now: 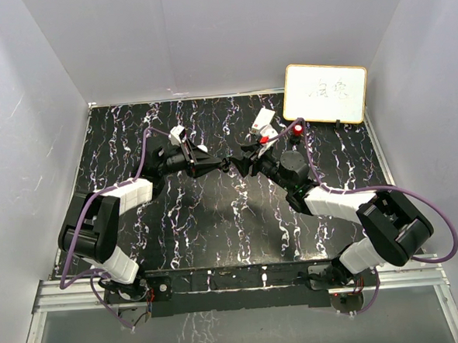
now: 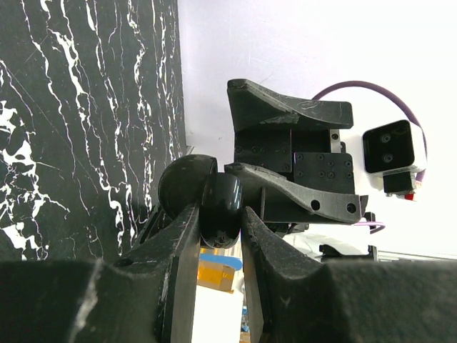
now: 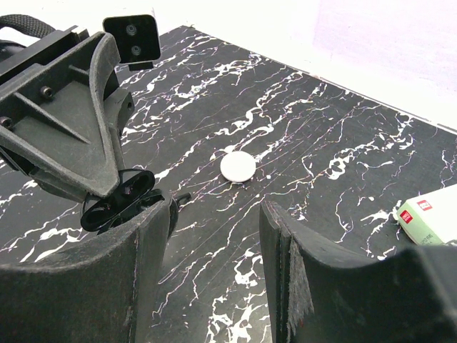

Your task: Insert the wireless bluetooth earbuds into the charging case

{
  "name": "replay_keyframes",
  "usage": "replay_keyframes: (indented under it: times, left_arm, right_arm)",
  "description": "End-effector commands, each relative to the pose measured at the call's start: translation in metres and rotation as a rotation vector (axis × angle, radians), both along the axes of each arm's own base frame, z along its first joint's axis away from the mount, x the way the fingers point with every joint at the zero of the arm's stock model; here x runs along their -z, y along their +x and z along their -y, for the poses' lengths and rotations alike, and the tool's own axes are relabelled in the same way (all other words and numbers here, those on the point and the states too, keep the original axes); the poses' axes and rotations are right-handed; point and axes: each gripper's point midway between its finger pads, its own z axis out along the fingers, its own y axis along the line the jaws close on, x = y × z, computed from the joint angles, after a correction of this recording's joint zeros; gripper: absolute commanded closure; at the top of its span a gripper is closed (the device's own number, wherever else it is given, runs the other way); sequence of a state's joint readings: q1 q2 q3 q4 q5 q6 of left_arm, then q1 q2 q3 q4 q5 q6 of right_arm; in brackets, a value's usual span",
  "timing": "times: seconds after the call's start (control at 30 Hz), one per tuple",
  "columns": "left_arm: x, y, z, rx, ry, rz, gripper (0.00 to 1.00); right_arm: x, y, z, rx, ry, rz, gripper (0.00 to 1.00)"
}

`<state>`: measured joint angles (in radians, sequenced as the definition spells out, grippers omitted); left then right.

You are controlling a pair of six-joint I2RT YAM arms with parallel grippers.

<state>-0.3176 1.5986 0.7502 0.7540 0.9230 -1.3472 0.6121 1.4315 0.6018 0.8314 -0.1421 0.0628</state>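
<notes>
The left jaws are clamping the black charging case (image 2: 220,207). The right jaws are standing half open, empty, just beside it; a white puck (image 3: 238,166) is lying beyond them.

The top camera looks steeply down on the table (image 1: 216,219) from above its near edge, taking in all of it. The left wrist camera (image 3: 131,36) and right wrist camera (image 2: 393,153) hang close over the table's middle, facing each other; each shows the other.
</notes>
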Motion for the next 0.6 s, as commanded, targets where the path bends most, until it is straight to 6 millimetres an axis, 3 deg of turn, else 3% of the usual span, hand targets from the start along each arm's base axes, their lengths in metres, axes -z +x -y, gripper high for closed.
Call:
replay_keyframes:
  times: [0.0,0.57]
  left_arm:
    - [-0.0224,0.0043,0.0036,0.006,-0.026,0.056,1.0]
    - [-0.0185,0.0099,0.0051,0.003,-0.025,0.045,1.0]
  right_arm:
    - [-0.0296,0.0007,-0.0026,-0.014,0.052,0.06,0.49]
    - [-0.0338,-0.0044,-0.0031,-0.032,0.059,0.068,0.49]
